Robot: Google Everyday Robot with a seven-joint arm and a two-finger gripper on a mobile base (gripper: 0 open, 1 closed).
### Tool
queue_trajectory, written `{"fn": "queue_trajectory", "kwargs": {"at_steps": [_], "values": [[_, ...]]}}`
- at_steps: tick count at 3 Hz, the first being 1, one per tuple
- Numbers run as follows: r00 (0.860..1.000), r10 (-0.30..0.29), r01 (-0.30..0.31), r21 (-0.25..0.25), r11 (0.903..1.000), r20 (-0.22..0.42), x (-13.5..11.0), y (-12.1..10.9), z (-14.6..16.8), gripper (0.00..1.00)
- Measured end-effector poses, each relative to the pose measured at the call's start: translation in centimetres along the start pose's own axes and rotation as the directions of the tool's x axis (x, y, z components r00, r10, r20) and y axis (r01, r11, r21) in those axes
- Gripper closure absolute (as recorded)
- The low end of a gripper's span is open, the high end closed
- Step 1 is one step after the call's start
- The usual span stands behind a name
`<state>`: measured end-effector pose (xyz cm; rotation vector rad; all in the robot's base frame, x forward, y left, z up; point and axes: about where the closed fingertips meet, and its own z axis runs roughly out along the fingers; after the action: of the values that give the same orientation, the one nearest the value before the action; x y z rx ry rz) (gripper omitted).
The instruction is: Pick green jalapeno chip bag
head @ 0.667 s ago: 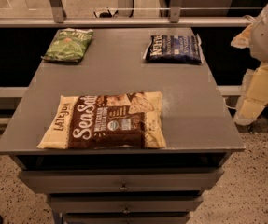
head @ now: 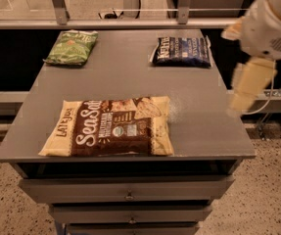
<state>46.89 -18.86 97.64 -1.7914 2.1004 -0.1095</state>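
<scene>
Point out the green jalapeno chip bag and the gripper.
green jalapeno chip bag [head: 71, 47]: camera view, bag's middle, far left of the table [head: 125, 80].
gripper [head: 246, 88]: camera view, cream lower part, right of the table.

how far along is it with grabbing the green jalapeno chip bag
Done: nothing that shows. The green jalapeno chip bag lies flat at the far left corner of the table, untouched. In hand: the end effector hangs beside the table's right edge, apart from every bag. Left: reach across the table beyond the dark blue bag and the Sea Salt bag, then grasp the green bag and lift it.
</scene>
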Motion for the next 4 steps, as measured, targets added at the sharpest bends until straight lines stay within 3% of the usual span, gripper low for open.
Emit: {"fn": "queue_trajectory", "kwargs": {"at_steps": [1,2,3,4], "values": [[0.986,-0.143,0.140,0.040,0.9893,0.082,-5.2,-4.1,1.9,0.00],[0.931,-0.315,0.298,0.117,0.9475,0.182,-11.4,-8.0,2.6,0.00],[0.931,-0.315,0.298,0.117,0.9475,0.182,-11.4,-8.0,2.6,0.00],[0.926,-0.302,0.276,0.137,0.9512,0.228,-12.2,-8.3,2.7,0.00]]}}
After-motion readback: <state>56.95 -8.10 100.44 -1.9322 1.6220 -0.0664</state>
